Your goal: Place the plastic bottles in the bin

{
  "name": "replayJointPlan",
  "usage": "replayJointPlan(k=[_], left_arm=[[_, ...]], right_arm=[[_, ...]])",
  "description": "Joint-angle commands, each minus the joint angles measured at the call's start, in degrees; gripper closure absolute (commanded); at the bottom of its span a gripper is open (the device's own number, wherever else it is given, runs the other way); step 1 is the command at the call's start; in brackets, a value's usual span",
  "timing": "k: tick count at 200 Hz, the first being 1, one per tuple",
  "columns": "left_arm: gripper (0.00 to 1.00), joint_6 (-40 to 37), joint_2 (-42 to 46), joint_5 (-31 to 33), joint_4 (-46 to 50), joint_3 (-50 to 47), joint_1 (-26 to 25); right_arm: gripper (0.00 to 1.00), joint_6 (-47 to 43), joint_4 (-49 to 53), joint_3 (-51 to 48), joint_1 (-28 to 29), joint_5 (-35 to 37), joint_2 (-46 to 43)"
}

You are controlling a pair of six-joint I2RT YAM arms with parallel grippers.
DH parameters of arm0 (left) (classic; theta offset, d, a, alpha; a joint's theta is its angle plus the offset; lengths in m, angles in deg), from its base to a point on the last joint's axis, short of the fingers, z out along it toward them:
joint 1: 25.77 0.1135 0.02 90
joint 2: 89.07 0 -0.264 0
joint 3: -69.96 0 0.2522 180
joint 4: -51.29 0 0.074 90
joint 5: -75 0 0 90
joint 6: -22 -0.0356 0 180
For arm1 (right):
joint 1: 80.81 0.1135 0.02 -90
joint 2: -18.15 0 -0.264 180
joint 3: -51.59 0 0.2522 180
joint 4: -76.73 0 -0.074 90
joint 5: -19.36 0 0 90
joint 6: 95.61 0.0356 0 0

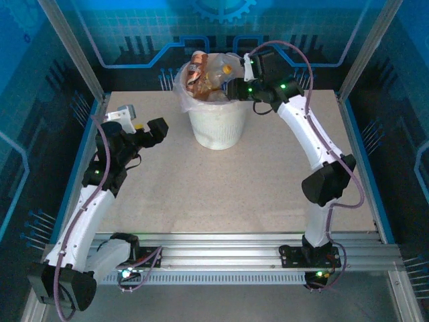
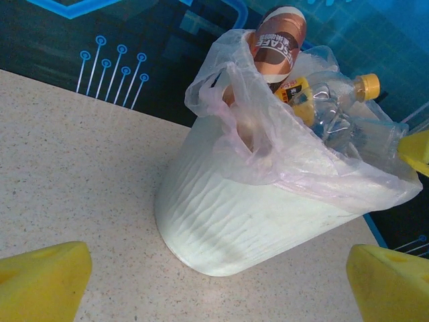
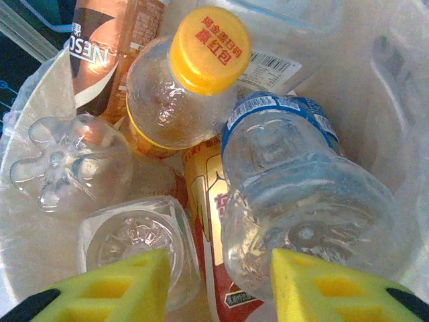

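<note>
Right pincer (image 3: 218, 285): over the mouth of the bin (image 1: 214, 127), pointing down into it; jaws drawn in partway, still part open. They pinch nothing.
Left pincer (image 2: 218, 278): wide open, empty, left of the bin and well apart, facing its wall.
Plastic bottles: all those I can see are piled inside the bin's bag.
Directly under right pincer: blue-label bottle (image 3: 295, 201), base toward the pincer, touching its right finger; red-and-yellow-label bottle (image 3: 211, 255) below the gap, long axis running away from the pincer.
Further in: yellow-cap bottle (image 3: 181, 87) cap-up, brown-label bottle (image 3: 100, 47) standing above the rim.
Nearer arm: right, by far.
Surface (image 1: 234, 194): carries the bin at the far middle.
Judgement: task looks near done; next move is likely right arm lifting straight up out of the bag.
</note>
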State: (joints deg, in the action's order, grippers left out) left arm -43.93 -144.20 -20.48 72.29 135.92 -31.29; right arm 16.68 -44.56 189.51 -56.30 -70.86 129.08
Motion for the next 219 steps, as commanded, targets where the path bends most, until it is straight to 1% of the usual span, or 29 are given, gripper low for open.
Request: replayJointPlan(k=[1,26,46,63,79,99,121,159,191,219], left_arm=[[0.01,0.87,0.03,-1.46,-1.67,-0.26,0.25],[0.01,1.06,0.05,-1.71,-1.67,-0.1,0.25],[0.01,1.02,0.33,-1.66,-1.04,0.26,0.25],[0.01,0.91,1.01,-1.15,-0.35,0.27,0.25],[0.01,0.76,1.79,-0.47,0.27,0.27,0.25],[0.01,0.54,2.97,0.04,1.06,0.03,0.25],[0.01,0.14,4.68,1.04,2.3,-0.98,0.25],[0.01,-0.8,9.46,4.79,4.48,-5.17,0.25],[0.01,-1.73,14.05,8.21,6.67,-9.26,0.25],[0.01,-1.59,17.58,11.15,5.09,-14.75,0.25]], right_arm=[[0.55,0.29,-0.85,0.12,0.29,0.49,-1.14],[0.52,-0.23,1.93,4.68,0.45,-0.92,0.12],[0.48,-0.65,3.96,7.09,0.79,-1.04,-0.79],[0.43,-1.02,4.7,6.19,1.3,-0.13,-3.35],[0.38,-1.34,4.46,2.74,1.74,1.55,-7.23],[0.31,-1.23,3.42,-4.67,1.85,4.6,-13.41],[0.22,-0.85,1.57,-16.12,1.85,8.9,-21.89],[0.0,-0.45,-1.74,-37.62,1.33,17.84,-37.74],[0.0,0.75,-2.6,-52.02,-0.31,22.9,-47.96],[0.0,1.97,-6.75,-64.33,-1.63,26.09,-54.26]])
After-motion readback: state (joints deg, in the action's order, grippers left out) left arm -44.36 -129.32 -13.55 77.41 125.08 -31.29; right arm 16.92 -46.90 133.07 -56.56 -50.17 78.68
